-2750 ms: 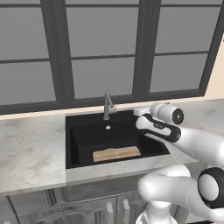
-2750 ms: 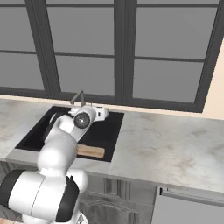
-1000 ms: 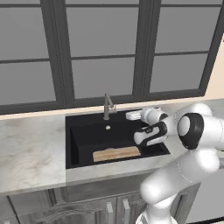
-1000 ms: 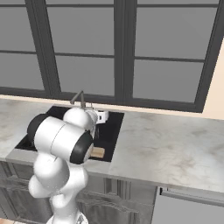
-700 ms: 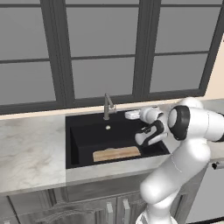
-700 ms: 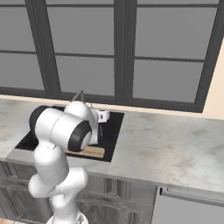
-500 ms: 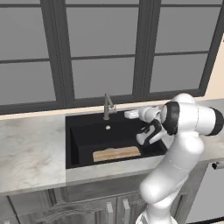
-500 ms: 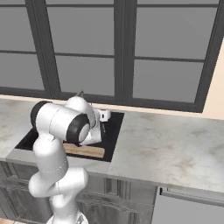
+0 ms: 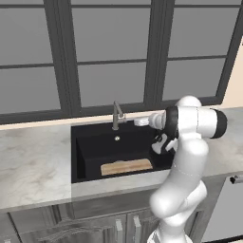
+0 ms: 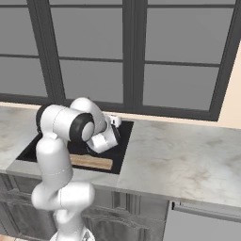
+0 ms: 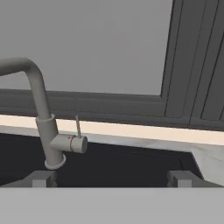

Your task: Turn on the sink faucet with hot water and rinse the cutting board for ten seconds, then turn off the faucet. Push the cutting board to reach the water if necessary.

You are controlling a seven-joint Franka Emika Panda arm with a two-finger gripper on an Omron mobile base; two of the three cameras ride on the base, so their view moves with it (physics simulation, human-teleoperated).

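The grey sink faucet (image 9: 115,115) stands at the back rim of the black sink (image 9: 90,152), with no water running. In the hand view the sink faucet (image 11: 43,114) rises at left, its thin lever (image 11: 78,127) upright on the side knob. The tan cutting board (image 9: 126,166) lies flat on the basin floor toward the front; part of the cutting board (image 10: 92,162) shows under the arm. My gripper (image 9: 138,122) hovers to the right of the faucet, level with its base and facing it. My gripper (image 11: 111,179) is open, with its fingertips (image 11: 41,178) wide apart and nothing between them.
A marble counter (image 9: 33,161) surrounds the sink and runs on to the right (image 10: 188,155). Dark-framed windows (image 9: 109,52) rise straight behind the faucet. My own elbow (image 9: 194,123) bulks over the sink's right side.
The arm's big links have swung up and back over the sink's right rim. The hand has stayed to the right of the faucet, turned toward it. The board has not moved.
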